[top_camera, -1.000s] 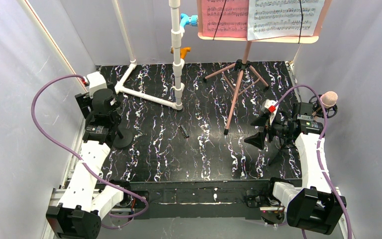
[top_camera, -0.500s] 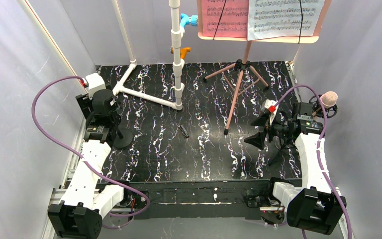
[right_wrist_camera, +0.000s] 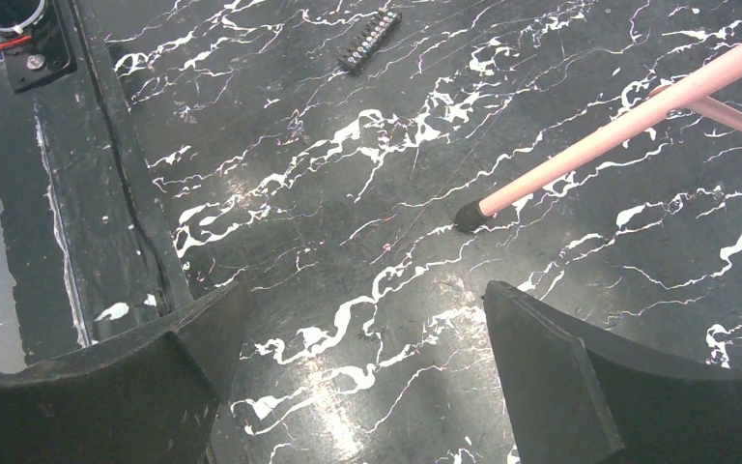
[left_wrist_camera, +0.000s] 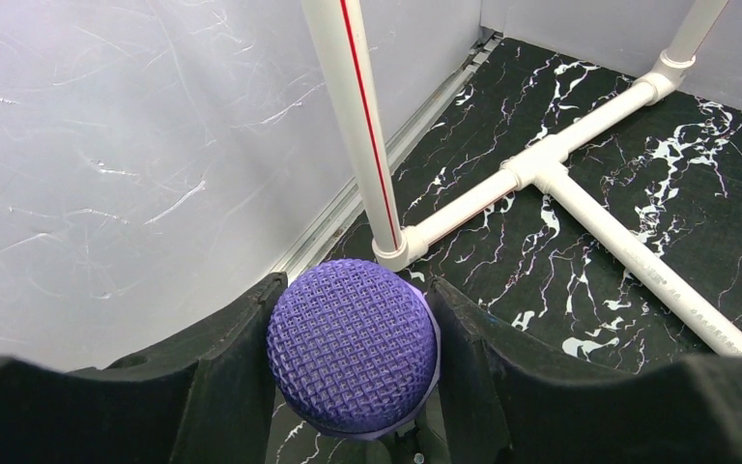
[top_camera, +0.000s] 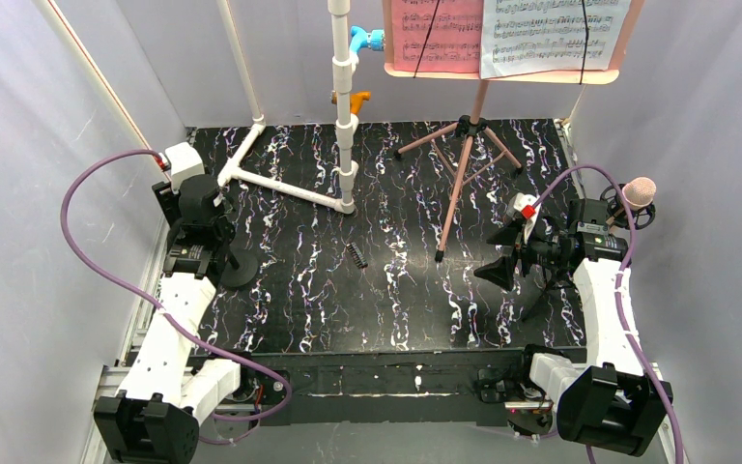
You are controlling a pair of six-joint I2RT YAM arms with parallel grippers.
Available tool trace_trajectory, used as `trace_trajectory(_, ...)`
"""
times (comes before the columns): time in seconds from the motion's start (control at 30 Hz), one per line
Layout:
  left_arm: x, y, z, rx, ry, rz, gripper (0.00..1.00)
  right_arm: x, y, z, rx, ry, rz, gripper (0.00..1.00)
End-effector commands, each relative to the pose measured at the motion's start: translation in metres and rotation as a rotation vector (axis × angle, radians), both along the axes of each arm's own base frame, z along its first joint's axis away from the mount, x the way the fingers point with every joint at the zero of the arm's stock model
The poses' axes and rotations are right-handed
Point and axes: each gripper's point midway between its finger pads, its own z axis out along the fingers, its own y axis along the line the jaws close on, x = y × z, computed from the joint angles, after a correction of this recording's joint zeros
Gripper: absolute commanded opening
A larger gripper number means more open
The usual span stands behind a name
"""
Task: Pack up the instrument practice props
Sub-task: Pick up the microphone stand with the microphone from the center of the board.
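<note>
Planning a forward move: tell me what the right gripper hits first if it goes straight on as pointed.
The right gripper, open and angled down, would probably meet the black marbled tabletop, just short of the pink music stand leg's foot; depth is unclear.

- One pink metal tripod music stand with a flat desk.
- Two paper sheet-music pages on that desk: one pink page and one white page.
- Two mesh-headed microphones: one purple microphone and one beige-pink microphone.
- One white plastic pipe frame, carrying one blue fitting and one orange fitting.
- One small black comb-like clip.
- Two white-and-black robot arms: left arm and right arm.
</note>
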Motion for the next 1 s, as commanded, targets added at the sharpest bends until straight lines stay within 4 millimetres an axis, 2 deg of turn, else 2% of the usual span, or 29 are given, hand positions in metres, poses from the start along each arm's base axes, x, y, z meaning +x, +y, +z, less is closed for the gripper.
trace_trajectory(0.0, -0.006, 0.003, 0.007, -0.001, -0.037, 0.014, 0.18, -0.003, 0.002, 0.002, 0.001, -0.019, 0.014, 1.00)
trace_trajectory(0.13, -0.008, -0.001, 0.016, -0.002, -0.047, -0.020, 0.00, -0.002, 0.002, 0.000, 0.005, -0.006, 0.015, 1.00)
trace_trajectory(0.57, -0.025, -0.028, 0.048, 0.021, -0.084, -0.192, 0.00, -0.002, 0.003, -0.001, 0.011, 0.002, 0.019, 1.00)
trace_trajectory(0.97, -0.031, -0.062, 0.066, -0.045, -0.099, -0.362, 0.00, -0.003, 0.003, 0.000, 0.012, 0.000, 0.020, 1.00)
